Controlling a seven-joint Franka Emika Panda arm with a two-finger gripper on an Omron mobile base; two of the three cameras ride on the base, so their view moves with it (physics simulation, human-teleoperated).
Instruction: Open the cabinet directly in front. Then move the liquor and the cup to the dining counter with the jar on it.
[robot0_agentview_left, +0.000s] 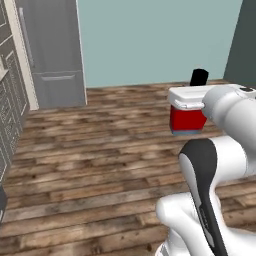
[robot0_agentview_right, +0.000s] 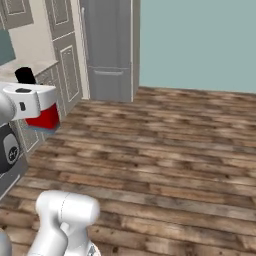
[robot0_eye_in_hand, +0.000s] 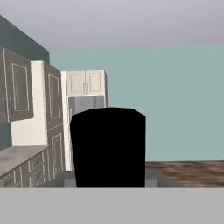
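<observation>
My gripper (robot0_agentview_left: 186, 99) is shut on the liquor (robot0_agentview_left: 187, 120), a squat bottle with a red label, a blue base and a black cap, and carries it in the air above the wooden floor. The right base view has the liquor (robot0_agentview_right: 46, 119) at the far left under the white hand of the gripper (robot0_agentview_right: 34, 102). The liquor's black cap (robot0_eye_in_hand: 108, 146) stands large right in front of the hand camera. Beige raised-panel wall cabinets (robot0_eye_in_hand: 18, 89) hang at the left; I cannot tell which one is the task's cabinet. The cup, the jar and the dining counter are out of view.
A tall grey fridge (robot0_agentview_left: 55, 50) (robot0_agentview_right: 110, 50) stands against the teal wall. Low drawers under a marbled top (robot0_agentview_right: 37, 70) run along the left. Wide wooden floor (robot0_agentview_left: 100, 165) lies open ahead and to the right.
</observation>
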